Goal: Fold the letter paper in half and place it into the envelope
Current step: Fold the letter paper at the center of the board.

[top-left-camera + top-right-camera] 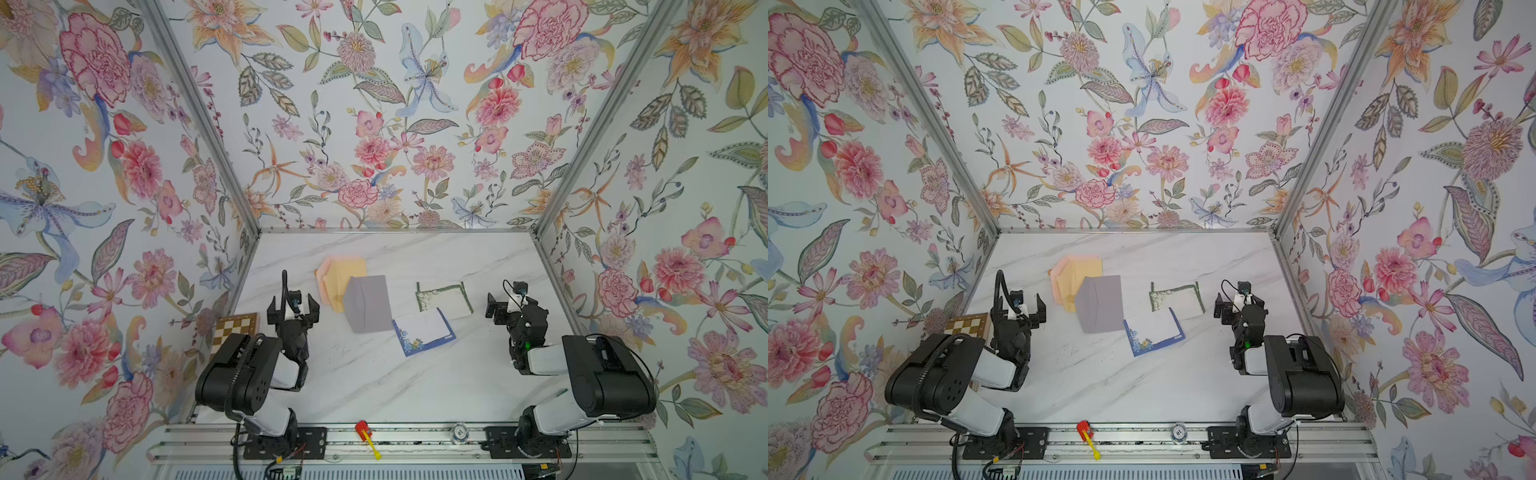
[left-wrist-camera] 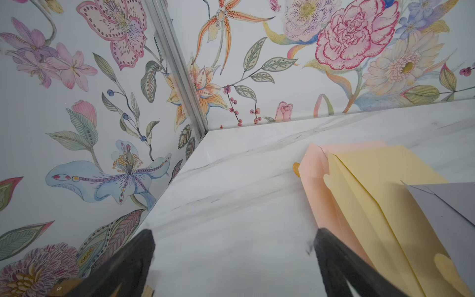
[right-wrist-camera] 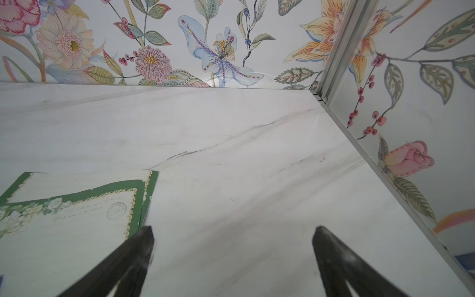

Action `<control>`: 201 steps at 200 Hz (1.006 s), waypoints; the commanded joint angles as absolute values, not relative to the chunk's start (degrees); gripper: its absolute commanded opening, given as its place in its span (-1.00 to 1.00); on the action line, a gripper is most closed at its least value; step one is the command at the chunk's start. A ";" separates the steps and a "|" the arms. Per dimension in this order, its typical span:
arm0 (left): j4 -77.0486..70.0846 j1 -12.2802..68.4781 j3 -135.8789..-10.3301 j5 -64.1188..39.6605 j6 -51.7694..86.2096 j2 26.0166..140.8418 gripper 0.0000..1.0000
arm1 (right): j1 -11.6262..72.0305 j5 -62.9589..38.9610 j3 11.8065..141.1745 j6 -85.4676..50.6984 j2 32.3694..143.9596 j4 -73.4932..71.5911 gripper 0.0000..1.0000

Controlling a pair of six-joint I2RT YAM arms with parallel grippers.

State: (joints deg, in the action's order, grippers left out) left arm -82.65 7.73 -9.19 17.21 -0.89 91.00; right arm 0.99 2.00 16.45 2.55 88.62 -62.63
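Observation:
Two letter papers lie flat on the marble table: a green-bordered one (image 1: 444, 296) (image 1: 1177, 298) (image 3: 69, 205) and, nearer and overlapping its corner, a blue-bordered one (image 1: 424, 332) (image 1: 1154, 332). Left of them, three envelopes overlap: grey (image 1: 368, 304) (image 1: 1100, 304) (image 2: 452, 205) on yellow (image 1: 347, 270) (image 2: 380, 190) on pink (image 1: 324, 282) (image 2: 312, 174). My left gripper (image 1: 293, 309) (image 1: 1019, 309) (image 2: 234, 239) hovers open just left of the envelopes. My right gripper (image 1: 496, 309) (image 1: 1223, 309) (image 3: 232, 236) hovers open just right of the green-bordered paper. Neither holds anything.
A small chessboard (image 1: 235, 328) leans by the left wall behind the left arm. A red and yellow tool (image 1: 365, 434) and a round token (image 1: 459, 432) sit on the front rail. Floral walls enclose the table on three sides.

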 commanded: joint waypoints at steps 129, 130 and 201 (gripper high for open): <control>-84.31 7.19 -10.11 18.60 -0.89 91.16 0.99 | 1.32 2.48 17.08 1.94 88.70 -62.75 0.98; -84.30 7.20 -10.11 18.57 -0.93 91.20 0.99 | 1.32 2.47 17.11 1.94 88.69 -62.75 0.98; -84.78 7.30 -9.93 19.44 -0.90 91.23 0.99 | 1.32 2.62 17.18 1.98 88.70 -62.76 0.98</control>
